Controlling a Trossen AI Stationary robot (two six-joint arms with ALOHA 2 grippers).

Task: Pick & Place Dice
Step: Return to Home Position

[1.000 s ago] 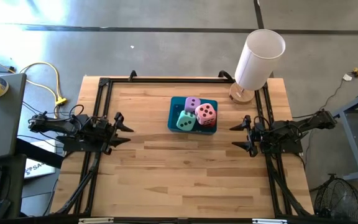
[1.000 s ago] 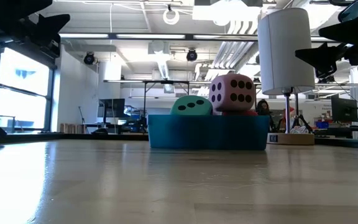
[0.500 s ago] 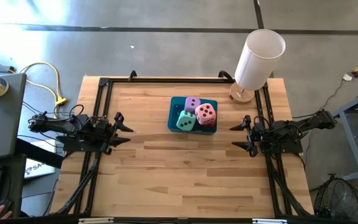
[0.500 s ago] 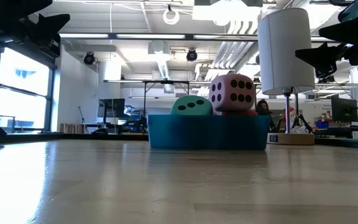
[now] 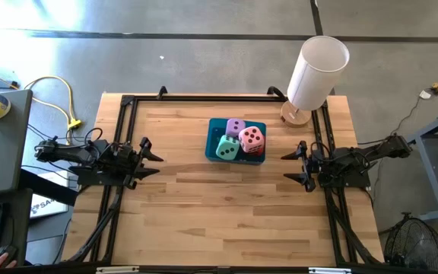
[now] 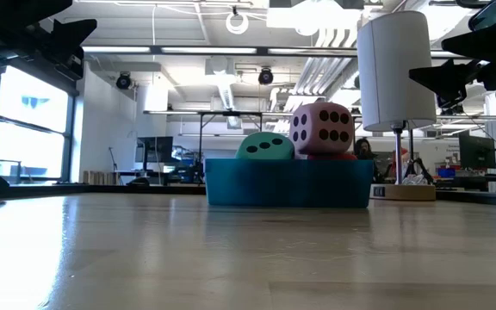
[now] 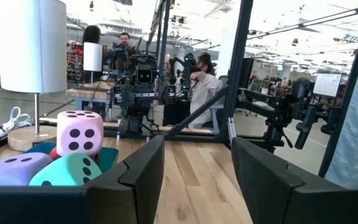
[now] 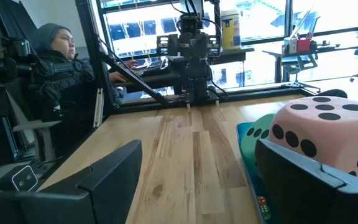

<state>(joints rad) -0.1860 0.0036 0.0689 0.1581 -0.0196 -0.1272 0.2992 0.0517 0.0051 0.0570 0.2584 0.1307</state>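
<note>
Still four dice (image 5: 251,138) inside teal tray (image 5: 211,135)

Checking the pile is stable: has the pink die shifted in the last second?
No. In the high view the pink die sits where it did against the teal tray, toward its right side.

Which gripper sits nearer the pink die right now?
Right. The right gripper hangs open close beside the teal tray that holds the pink die. The left gripper waits open farther off, beyond the tray's opposite side.
</note>
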